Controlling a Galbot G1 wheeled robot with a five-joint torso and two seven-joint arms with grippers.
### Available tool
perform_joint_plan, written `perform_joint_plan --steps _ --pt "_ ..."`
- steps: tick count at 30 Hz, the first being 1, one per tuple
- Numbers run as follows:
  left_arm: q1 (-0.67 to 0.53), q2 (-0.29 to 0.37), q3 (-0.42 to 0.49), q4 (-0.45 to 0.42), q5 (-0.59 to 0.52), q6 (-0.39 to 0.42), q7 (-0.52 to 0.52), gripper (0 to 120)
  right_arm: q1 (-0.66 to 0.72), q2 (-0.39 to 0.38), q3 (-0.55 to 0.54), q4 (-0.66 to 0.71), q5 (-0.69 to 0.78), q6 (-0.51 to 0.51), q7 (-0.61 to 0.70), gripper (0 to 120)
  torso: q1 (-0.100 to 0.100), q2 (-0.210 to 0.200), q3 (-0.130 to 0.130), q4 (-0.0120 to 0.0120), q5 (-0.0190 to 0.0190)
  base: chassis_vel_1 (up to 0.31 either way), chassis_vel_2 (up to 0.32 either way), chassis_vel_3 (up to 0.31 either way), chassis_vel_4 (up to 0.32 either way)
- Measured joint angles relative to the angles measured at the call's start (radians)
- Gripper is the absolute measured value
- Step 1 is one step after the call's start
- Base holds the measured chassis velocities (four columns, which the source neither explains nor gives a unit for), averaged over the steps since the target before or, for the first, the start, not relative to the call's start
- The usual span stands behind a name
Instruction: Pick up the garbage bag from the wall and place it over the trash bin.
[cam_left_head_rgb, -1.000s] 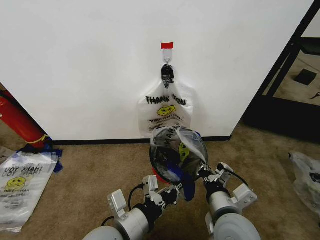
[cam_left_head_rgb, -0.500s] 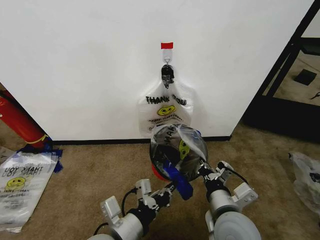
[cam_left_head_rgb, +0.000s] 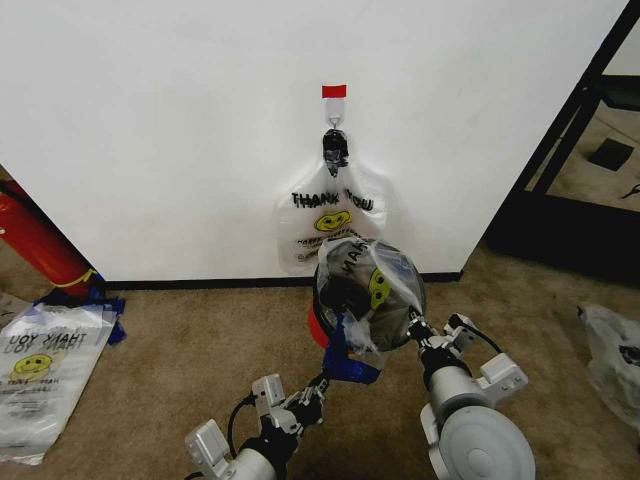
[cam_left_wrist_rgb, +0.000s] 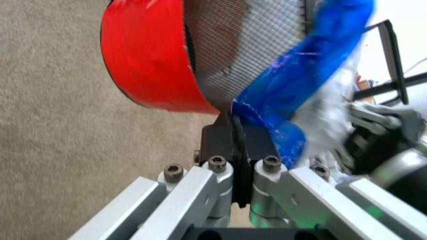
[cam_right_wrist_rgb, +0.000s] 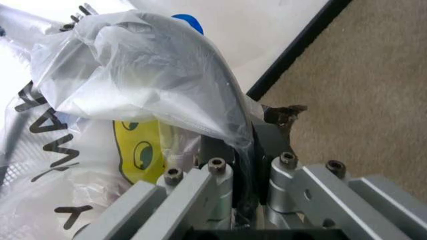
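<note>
So we're parked on tan carpet facing the white wall with its black baseboard; there's a little red tape strip up high with a metal hook under it, and another "THANK YOU" smiley bag hangs from that hook, flat against the wall; the garbage bag we're handling is stretched over the top of the trash bin, which stands on the carpet just in front of the baseboard, red base peeking out low on its left side; a blue strip of plastic trails off the bag's lower edge toward our left gripper; in the left wrist view that gripper has its fingers pinched together on the blue strip right beside the bin's mesh wall and red base; our right gripper sits at the bin's right side, and the right wrist view shows its fingers clamped tight on a fold of the clear bag film; off to the left a long red cylinder leans by the wall, with a spare printed bag lying flat on the carpet near it; to the right there's a black-framed opening and another crumpled clear bag on the floor.
</note>
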Motion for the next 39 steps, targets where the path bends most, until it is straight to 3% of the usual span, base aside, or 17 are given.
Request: perform_joint_plan --steps 15,39 --pt "-0.168 -0.087 0.021 0.223 -0.011 0.002 -0.011 0 -0.029 0.008 -0.019 0.037 0.013 -0.014 0.016 2 0.0 0.0 0.0 0.0001 -0.0001 0.0 0.0 0.0 0.0" --pt "-0.218 -0.128 0.026 0.352 0.053 0.0 -0.023 0 -0.068 -0.004 -0.046 0.06 0.01 -0.025 0.015 2 0.0 0.0 0.0 -0.0001 -0.0002 0.0 0.0 0.0 0.0"
